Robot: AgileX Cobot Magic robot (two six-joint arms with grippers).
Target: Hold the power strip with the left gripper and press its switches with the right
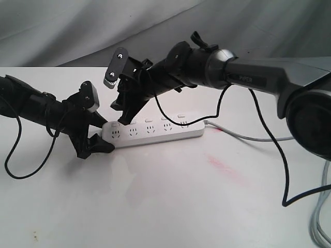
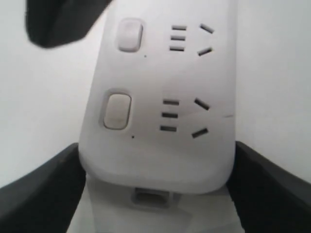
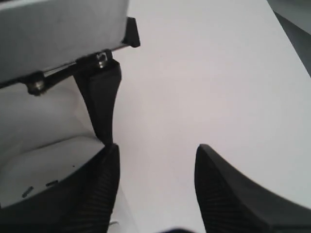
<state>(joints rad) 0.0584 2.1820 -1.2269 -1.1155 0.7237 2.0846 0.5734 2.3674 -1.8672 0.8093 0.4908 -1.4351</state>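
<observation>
Nearest the exterior camera, a flat white table [image 1: 155, 217] was seen, marked by one faint red smear [image 1: 222, 168]. Beyond the smear, one long white plastic power strip [image 1: 155, 129] with rounded ends was laid flat near the table's middle, its thin grey cord [image 1: 243, 136] running off to the right. Five sockets [image 1: 150, 129] were counted in a row. Of the small white rectangular switches [image 1: 165, 118], all five could be counted there, one above each socket. The strip's left end was clamped between the two fingers of the black left gripper [image 1: 101, 135] on its slim black arm. In the left wrist view only two switches and two sockets were shown, the rest being cut off, and a dark blur at the edge could not be identified. Over the same end, the black two-fingered right gripper [image 1: 121, 114] on a thick dark grey arm was pointed downward with its fingers spread apart. No switch was being touched. Farthest back, a creased grey cloth [image 1: 77, 31] was seen.
</observation>
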